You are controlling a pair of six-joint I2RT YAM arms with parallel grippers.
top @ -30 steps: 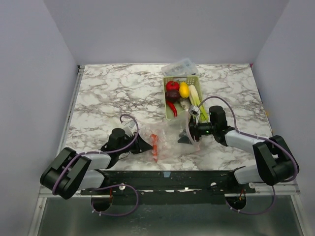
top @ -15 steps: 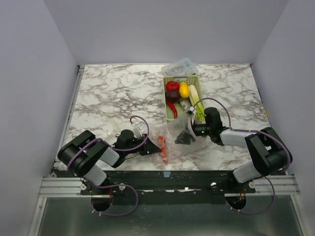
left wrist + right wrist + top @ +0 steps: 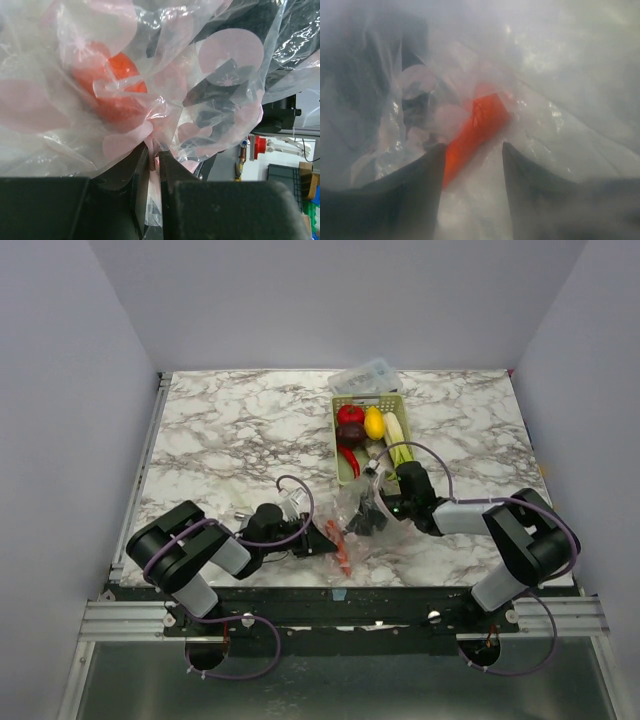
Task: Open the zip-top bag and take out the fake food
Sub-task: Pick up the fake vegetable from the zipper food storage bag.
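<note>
The zip-top bag (image 3: 352, 512) lies crumpled near the table's front, between my two grippers. An orange carrot (image 3: 343, 546) is inside it; it shows through the film in the left wrist view (image 3: 117, 85) and the right wrist view (image 3: 476, 127). My left gripper (image 3: 322, 538) is shut on a fold of the bag's film (image 3: 154, 150). My right gripper (image 3: 366, 517) is open, pushed into the bag (image 3: 545, 115), its fingertips just short of the carrot. The other fake food, red fruit (image 3: 350, 414), lemon (image 3: 374, 423), beet, chili and leek, lies in the basket.
The pale green slotted basket (image 3: 341, 465) stands just behind the bag, right of centre. A clear rigid box (image 3: 368, 375) sits behind it at the back edge. The table's front edge is close below both grippers.
My left gripper has moved right, pulling the bag and carrot with it. My right gripper has moved left, into the bag, and the bag has bunched up between them.
</note>
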